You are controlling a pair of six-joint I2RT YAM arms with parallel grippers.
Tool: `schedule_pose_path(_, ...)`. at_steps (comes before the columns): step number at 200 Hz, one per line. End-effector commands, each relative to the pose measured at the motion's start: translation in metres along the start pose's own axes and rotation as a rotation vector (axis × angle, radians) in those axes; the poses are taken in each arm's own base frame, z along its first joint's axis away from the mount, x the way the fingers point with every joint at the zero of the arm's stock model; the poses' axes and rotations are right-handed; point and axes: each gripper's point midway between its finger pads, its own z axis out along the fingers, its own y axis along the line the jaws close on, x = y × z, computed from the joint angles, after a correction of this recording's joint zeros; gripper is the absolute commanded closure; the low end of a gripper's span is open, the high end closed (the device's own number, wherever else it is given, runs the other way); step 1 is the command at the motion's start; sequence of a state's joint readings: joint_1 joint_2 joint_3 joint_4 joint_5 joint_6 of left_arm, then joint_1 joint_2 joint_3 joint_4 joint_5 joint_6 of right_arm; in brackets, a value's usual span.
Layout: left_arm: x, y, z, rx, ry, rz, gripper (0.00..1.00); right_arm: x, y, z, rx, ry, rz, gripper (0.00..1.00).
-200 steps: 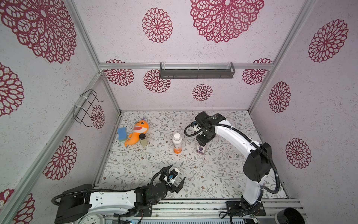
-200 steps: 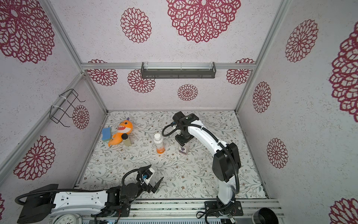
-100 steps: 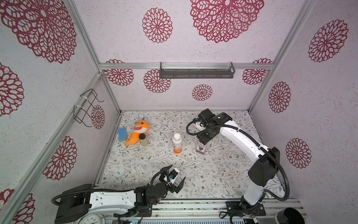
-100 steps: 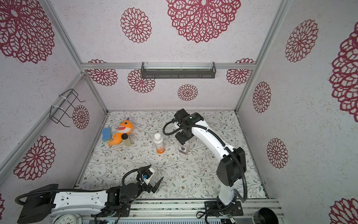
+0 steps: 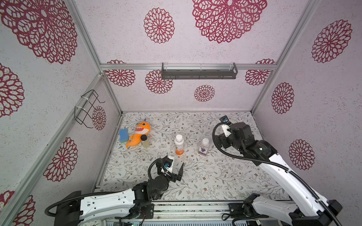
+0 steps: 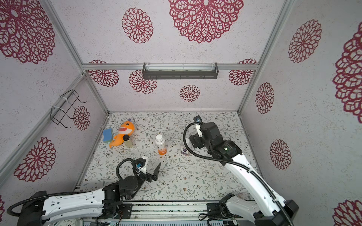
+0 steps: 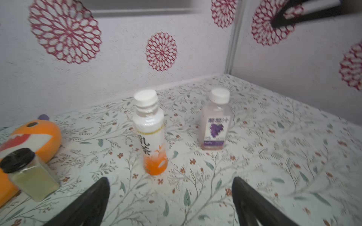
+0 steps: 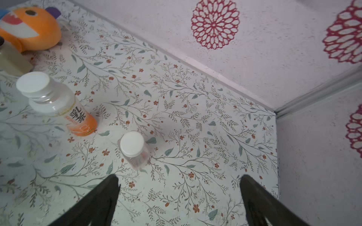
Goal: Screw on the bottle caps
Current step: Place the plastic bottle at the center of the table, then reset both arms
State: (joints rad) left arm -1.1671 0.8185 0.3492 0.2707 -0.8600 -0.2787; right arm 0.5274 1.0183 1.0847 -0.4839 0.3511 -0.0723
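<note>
Though nearest, left fingers (image 7: 88, 203): spread apart, empty.
Orange-label bottle (image 5: 179, 146): upright on bench (image 5: 215, 176), white cap (image 5: 178, 136) on, neck clear.
Grape-label bottle (image 5: 204, 149): upright beside it, capped.
Right fingers (image 8: 94, 203): apart, empty, near that bottle.
Jar (image 5: 145, 142): yellowish contents, black lid.

Through my left wrist camera I read the black characters 乳茶 on the orange bottle (image 7: 149, 135). The grape bottle (image 7: 215, 125) carries purple characters, too blurred to read.
</note>
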Motion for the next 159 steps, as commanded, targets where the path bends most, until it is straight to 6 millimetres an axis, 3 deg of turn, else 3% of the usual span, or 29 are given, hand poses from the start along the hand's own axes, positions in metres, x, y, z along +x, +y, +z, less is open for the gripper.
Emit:
schedule_pose_path(1,-0.003,0.062,0.003,-0.263,0.053,-0.147,0.01,-0.021,-0.054,-0.020,0.252,-0.304,0.256,0.02)
schedule_pose_path(19,-0.016,0.087,0.001,-0.331,0.034,-0.187,0.01,0.013,-0.075,-0.023,0.383,-0.374,0.345,0.02)
schedule_pose_path(50,-0.048,0.102,-0.001,-0.336,-0.022,-0.113,0.01,0.067,-0.103,-0.017,0.541,-0.395,0.441,0.01)
schedule_pose_path(61,-0.051,0.112,0.003,-0.356,-0.013,-0.052,0.01,0.080,-0.108,-0.012,0.563,-0.395,0.469,0.02)
schedule_pose_path(120,-0.012,0.223,0.023,-0.606,0.078,-0.120,0.01,0.128,-0.120,0.039,0.628,-0.269,0.429,0.01)
schedule_pose_path(140,0.002,0.250,0.025,-0.661,0.109,-0.154,0.01,0.139,-0.118,0.050,0.617,-0.244,0.420,0.01)
schedule_pose_path(159,0.003,0.260,0.030,-0.657,0.077,-0.158,0.01,0.146,-0.121,0.055,0.624,-0.268,0.432,0.02)
